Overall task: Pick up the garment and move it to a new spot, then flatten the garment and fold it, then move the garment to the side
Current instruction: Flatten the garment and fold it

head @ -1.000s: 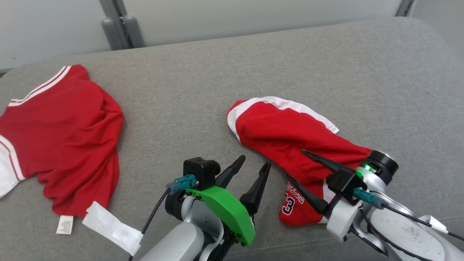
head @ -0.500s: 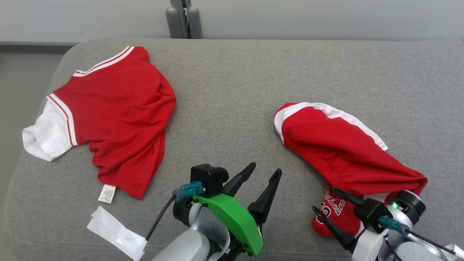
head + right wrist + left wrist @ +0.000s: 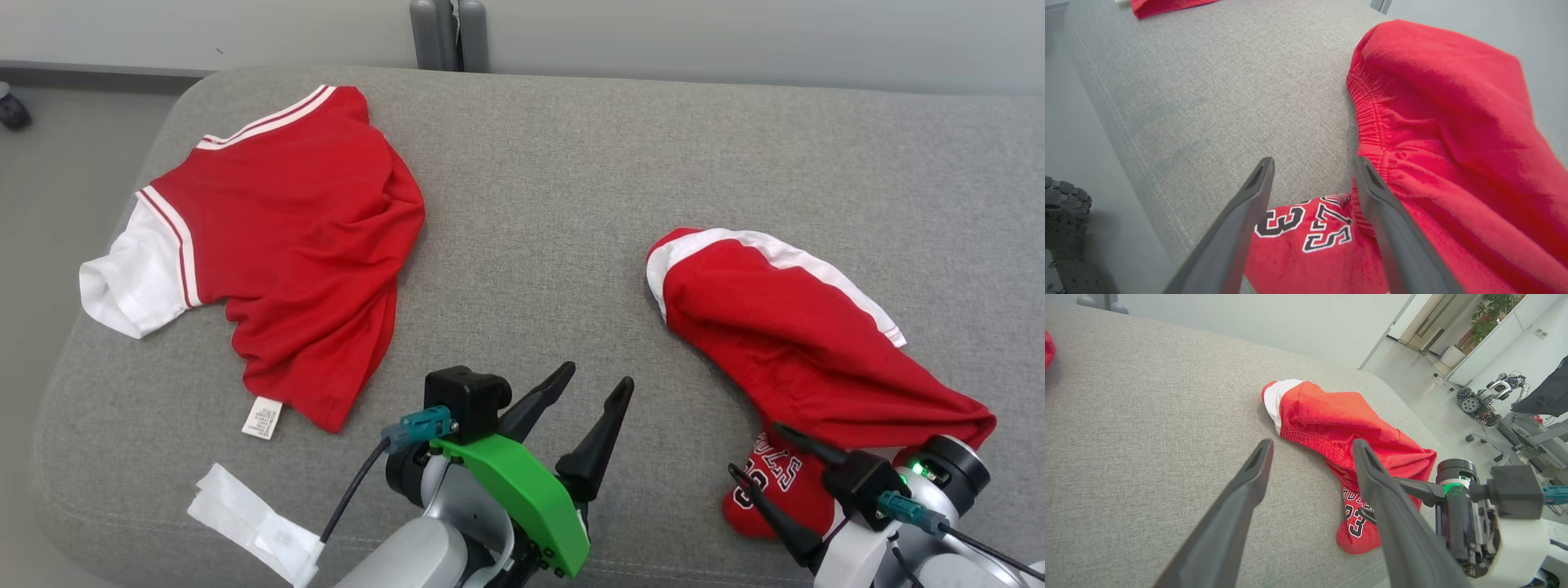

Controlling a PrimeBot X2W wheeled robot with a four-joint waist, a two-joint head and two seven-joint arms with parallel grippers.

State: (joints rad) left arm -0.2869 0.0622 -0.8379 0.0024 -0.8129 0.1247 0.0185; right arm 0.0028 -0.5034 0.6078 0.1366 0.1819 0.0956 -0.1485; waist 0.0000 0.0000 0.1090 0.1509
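Pick-up step, I reckon: the red shorts [image 3: 784,327] lie crumpled at 4 o'clock on the grey sofa [image 3: 571,204]. The right pincer [image 3: 755,447] is spread wide at their printed hem, holding nothing. The left pincer [image 3: 598,376] gapes too (idle at 6 o'clock). Next move: drop down and pinch fabric.

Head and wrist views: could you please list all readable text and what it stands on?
"23": printed on the red shorts, near one end.
"…LS": end of the word beside it, in the right wrist view; the rest is unclear.
Care label on the red shirt: too small to read.
White paper strip: too blurred.
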